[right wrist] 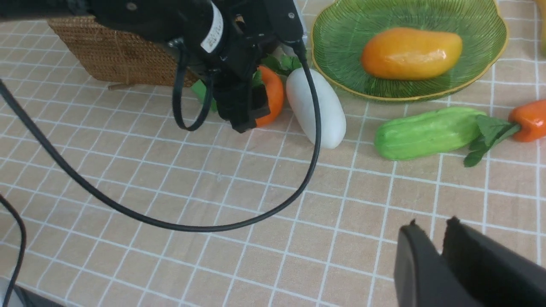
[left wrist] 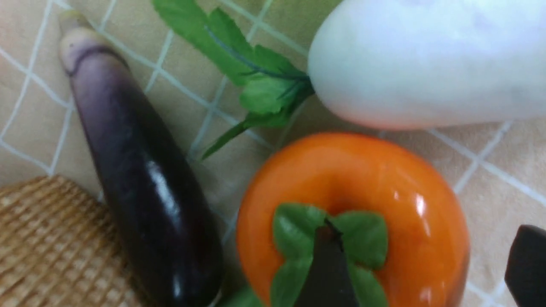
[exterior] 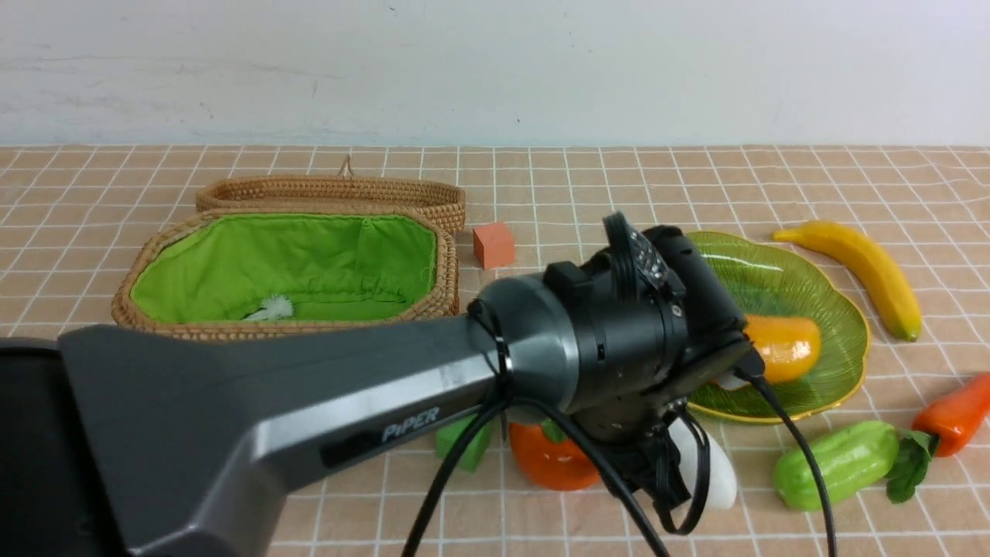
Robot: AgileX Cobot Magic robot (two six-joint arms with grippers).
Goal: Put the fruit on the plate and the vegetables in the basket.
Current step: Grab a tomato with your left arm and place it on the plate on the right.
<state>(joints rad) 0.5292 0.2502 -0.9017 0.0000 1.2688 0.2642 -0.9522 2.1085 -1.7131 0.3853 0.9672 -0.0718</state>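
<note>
The persimmon (left wrist: 396, 200) lies on the table between the dark purple eggplant (left wrist: 140, 179) and the white radish (left wrist: 426, 64). My left gripper (left wrist: 426, 264) is open just above it, one finger over its green cap, the other beside its edge. The eggplant lies against the basket (exterior: 286, 263) and is hidden in the front view. The mango (exterior: 781, 348) lies on the green plate (exterior: 773, 278). The banana (exterior: 858, 271), carrot (exterior: 955, 414) and cucumber (exterior: 835, 464) lie around the plate. My right gripper (right wrist: 433, 228) is shut and empty above bare table.
The basket's lid (exterior: 332, 189) lies open behind it. An orange cube (exterior: 493, 244) sits right of the basket, and a green cube (exterior: 464, 445) sits left of the persimmon. The left arm's cable (right wrist: 192, 226) loops over the table in front.
</note>
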